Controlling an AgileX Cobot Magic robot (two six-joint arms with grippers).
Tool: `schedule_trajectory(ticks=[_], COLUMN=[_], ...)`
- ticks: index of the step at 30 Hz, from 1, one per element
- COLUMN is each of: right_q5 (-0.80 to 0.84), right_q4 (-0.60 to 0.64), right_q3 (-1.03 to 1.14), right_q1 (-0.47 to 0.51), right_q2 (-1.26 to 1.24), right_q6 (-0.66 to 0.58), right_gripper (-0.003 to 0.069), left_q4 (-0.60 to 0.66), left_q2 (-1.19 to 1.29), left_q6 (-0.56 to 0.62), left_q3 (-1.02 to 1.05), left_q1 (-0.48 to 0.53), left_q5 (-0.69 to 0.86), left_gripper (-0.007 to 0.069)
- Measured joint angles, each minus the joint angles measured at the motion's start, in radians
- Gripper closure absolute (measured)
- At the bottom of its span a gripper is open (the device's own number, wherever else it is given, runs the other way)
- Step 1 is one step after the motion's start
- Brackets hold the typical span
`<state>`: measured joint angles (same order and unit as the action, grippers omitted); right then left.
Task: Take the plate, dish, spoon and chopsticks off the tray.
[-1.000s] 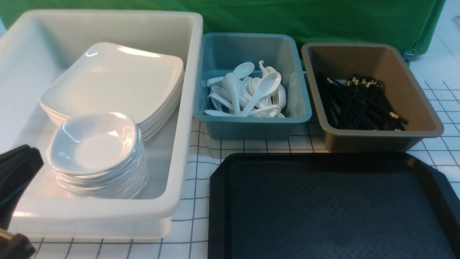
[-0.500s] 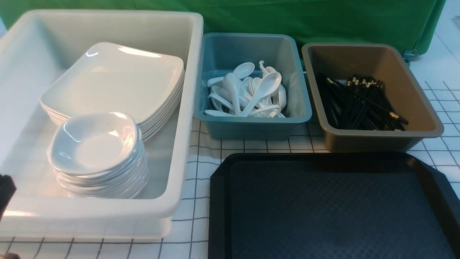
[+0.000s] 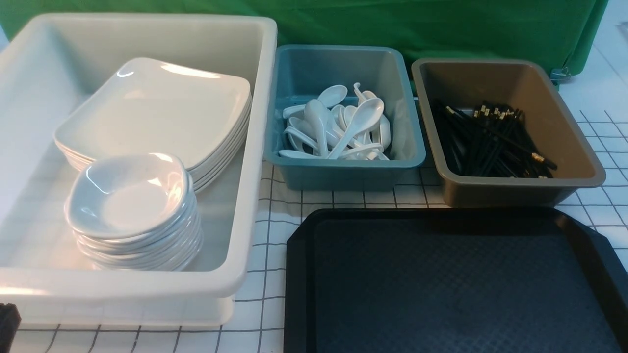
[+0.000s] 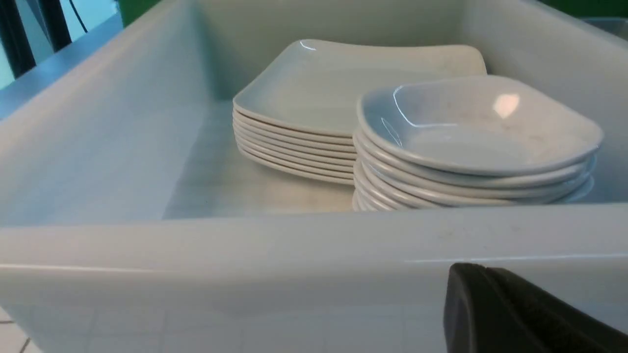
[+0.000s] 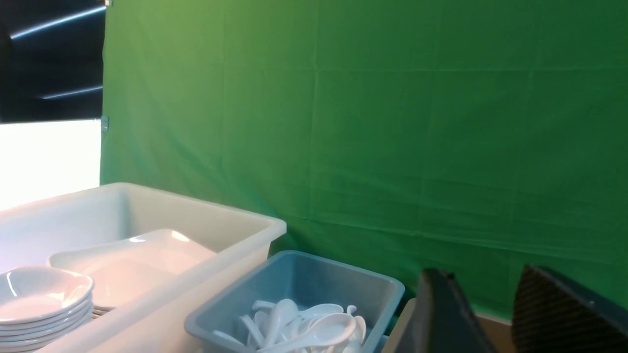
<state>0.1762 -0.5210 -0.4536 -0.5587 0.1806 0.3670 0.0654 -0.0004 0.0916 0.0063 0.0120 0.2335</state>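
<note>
White gridded cloth covered the bench [image 3: 274, 230], with a green backdrop [image 3: 417, 24] hanging behind it. No brand, label or writing could be read on anything.

Nearest the robot, the black tray [image 3: 451, 284] lay on the right side, its cross-hatched floor bare and its raised rim and clipped corners clear of the bins beyond, a strip of cloth showing between. At the near left corner a dark sliver of the left gripper [image 3: 7, 318] sat just outside the white tub [image 3: 235, 274]; in the left wrist view its jaws were pressed together, empty, in front of the tub's near wall. The right gripper [image 5: 490, 314] appeared only in its own wrist view, held above the bins, jaws parted with a gap between them and nothing in it.

Inside the tub, a stack of small deep dishes [image 3: 130, 196] stood nearest, with the stack of plates [image 3: 157, 108] just behind it, open floor remaining on the tub's left side. Farther back, a teal bin [image 3: 343, 171] held a heap of spoons [image 3: 338, 127], and the brown bin [image 3: 510, 189] to its right held the chopsticks [image 3: 490, 142], gold bands showing.
</note>
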Motion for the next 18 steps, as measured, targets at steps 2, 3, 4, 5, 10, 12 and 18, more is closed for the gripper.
schedule_trajectory(ticks=[2, 3, 4, 5, 10, 12, 18], right_q5=[0.000, 0.000, 0.001, 0.001, 0.001, 0.001, 0.001], right_q4=[0.000, 0.000, 0.000, 0.000, 0.000, 0.000, 0.000], right_q3=[0.000, 0.000, 0.000, 0.000, 0.000, 0.000, 0.000], right_q1=[0.000, 0.000, 0.000, 0.000, 0.000, 0.000, 0.000], right_q2=[0.000, 0.000, 0.000, 0.000, 0.000, 0.000, 0.000], right_q6=[0.000, 0.000, 0.000, 0.000, 0.000, 0.000, 0.000], right_gripper=[0.0420, 0.0420, 0.0420, 0.0420, 0.0420, 0.0420, 0.0419], left_q4=[0.000, 0.000, 0.000, 0.000, -0.004, -0.007, -0.007], left_q2=[0.000, 0.000, 0.000, 0.000, 0.000, 0.000, 0.000], left_q6=[-0.002, -0.006, -0.007, -0.007, -0.006, -0.004, -0.004], left_q3=[0.000, 0.000, 0.000, 0.000, 0.000, 0.000, 0.000], left_q1=[-0.011, -0.020, -0.024, -0.025, -0.025, -0.025, -0.025], left_q5=[0.000, 0.000, 0.000, 0.000, 0.000, 0.000, 0.000], left_gripper=[0.0624, 0.0624, 0.0624, 0.0624, 0.0624, 0.0624, 0.0624])
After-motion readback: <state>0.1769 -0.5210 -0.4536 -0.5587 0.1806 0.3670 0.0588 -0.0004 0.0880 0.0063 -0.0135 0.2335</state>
